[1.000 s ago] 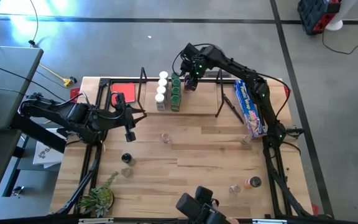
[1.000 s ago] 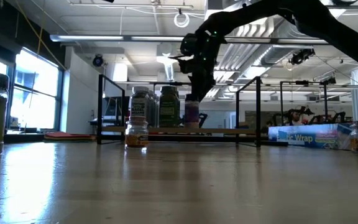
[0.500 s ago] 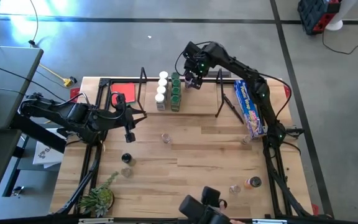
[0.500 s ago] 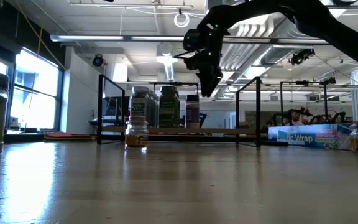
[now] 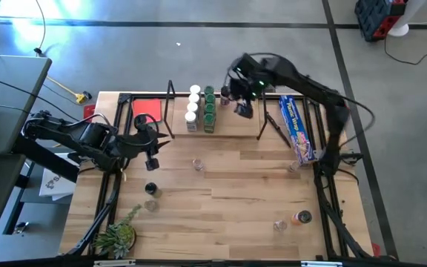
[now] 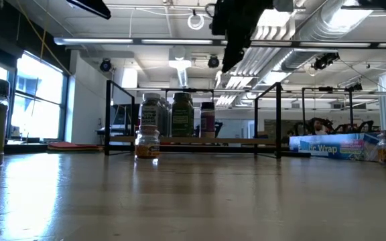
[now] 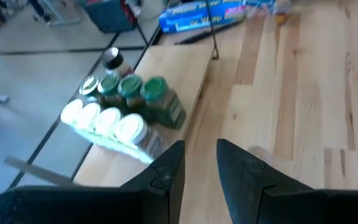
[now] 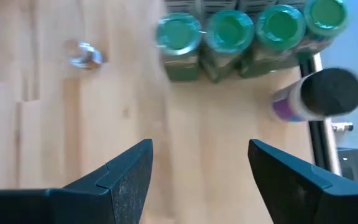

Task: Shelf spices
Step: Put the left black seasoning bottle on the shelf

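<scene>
1. While the right gripper (image 5: 244, 110) hung above the shelf (image 5: 232, 124), its jaws stood wide apart and held nothing.
2. In the right wrist view, four green-capped jars (image 8: 253, 34) stood in a row on the shelf board, touching one another, with a black-capped jar (image 8: 319, 94) with a purple label just beside the end of that row.
3. In the high view, a row of white-capped jars (image 5: 193, 107) stood right beside the green row (image 5: 209, 108), toward the left end of the shelf.
4. The left gripper (image 5: 153, 156) waited over the bench (image 5: 236, 185) on the left side, near the shelf; its jaws were narrowly apart with nothing between them.
5. Loose jars lay scattered on the bench: a clear-topped one (image 5: 197, 165) in front of the shelf, a black-topped one (image 5: 150, 188) toward the left, one (image 5: 293, 166) by the blue box (image 5: 296, 127), and two (image 5: 291, 220) near the front right.
6. A red square (image 5: 148, 109) lay at the back left, and a green plant (image 5: 116, 236) sat at the front left corner.
</scene>
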